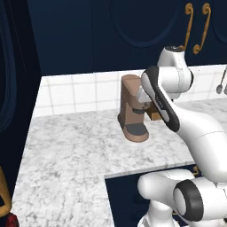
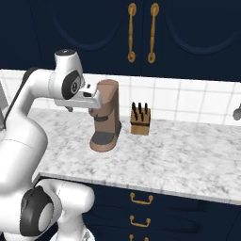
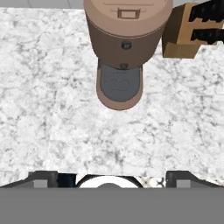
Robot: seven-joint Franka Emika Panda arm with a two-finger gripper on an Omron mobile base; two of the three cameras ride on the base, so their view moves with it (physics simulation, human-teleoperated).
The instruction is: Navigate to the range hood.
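The robot stood at a corner of the marble surface [image 1: 66,150], facing dark blue wall cabinets [image 2: 94,33] with brass handles [image 2: 132,33] and a white tile backsplash [image 1: 80,95].

A brown coffee machine [image 2: 106,115] stood upright on the surface near the backsplash, its grey drip tray [image 3: 119,83] toward the robot. A wooden knife block [image 2: 140,120] with dark handles stood just beside it, on the machine's right in the right base view, apart from it. In the left base view the arm hid most of the block.

The arm was folded, with the hand held above the surface directly in front of the coffee machine, level with its upper body. The hand camera looked straight down on the machine's top and drip tray, with the knife block [image 3: 188,30] at the upper right corner.

The jaws were open and empty: the fingertips at the lower edge of the hand view were far apart, with nothing between them; the base views showed only the hand body.

The range hood could not be located in any view. Hanging utensils [image 1: 220,84] showed at the right edge of the left base view. Lower drawers with brass pulls [image 2: 141,200] lay below the surface edge.
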